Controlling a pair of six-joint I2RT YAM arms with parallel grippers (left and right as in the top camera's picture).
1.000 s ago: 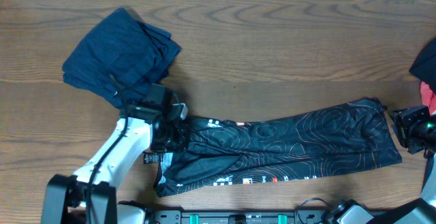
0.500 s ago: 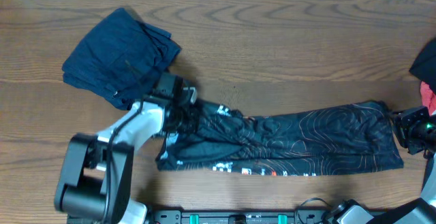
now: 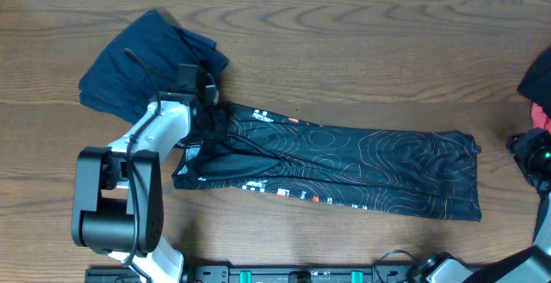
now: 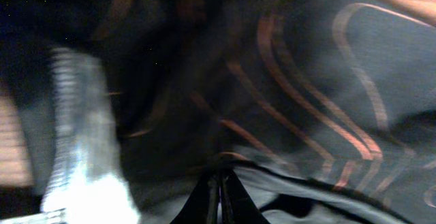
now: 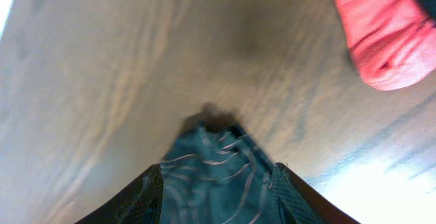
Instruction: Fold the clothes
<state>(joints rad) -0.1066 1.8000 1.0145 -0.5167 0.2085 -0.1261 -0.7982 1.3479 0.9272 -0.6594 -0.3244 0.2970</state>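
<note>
Jersey pinched at its bunched left end by the left gripper, jaws pressed together on the black cloth. Up close from the left wrist, all blurred: dark fingertips meeting at the bottom edge, a fold of cloth with orange lines right at them, a pale ribbed strip off to the left, too smeared to name. Runs from that pinch rightward as one long band, flat on the wooden table, slanting a little toward the near edge at its right end. Shows thin orange contour lines all over, with white lettering and small red marks along the near hem. Just behind the left gripper: a crumpled dark blue garment. At the far right edge: the right gripper, jaws spread. From overhead, sits just beyond the jersey's right end, with a strip of bare wood between. From the right wrist, shows patterned cloth in the gap between the two fingers; contact impossible to judge. Beyond that gripper: a red cloth on the table, with a dark cloth beside it.
</note>
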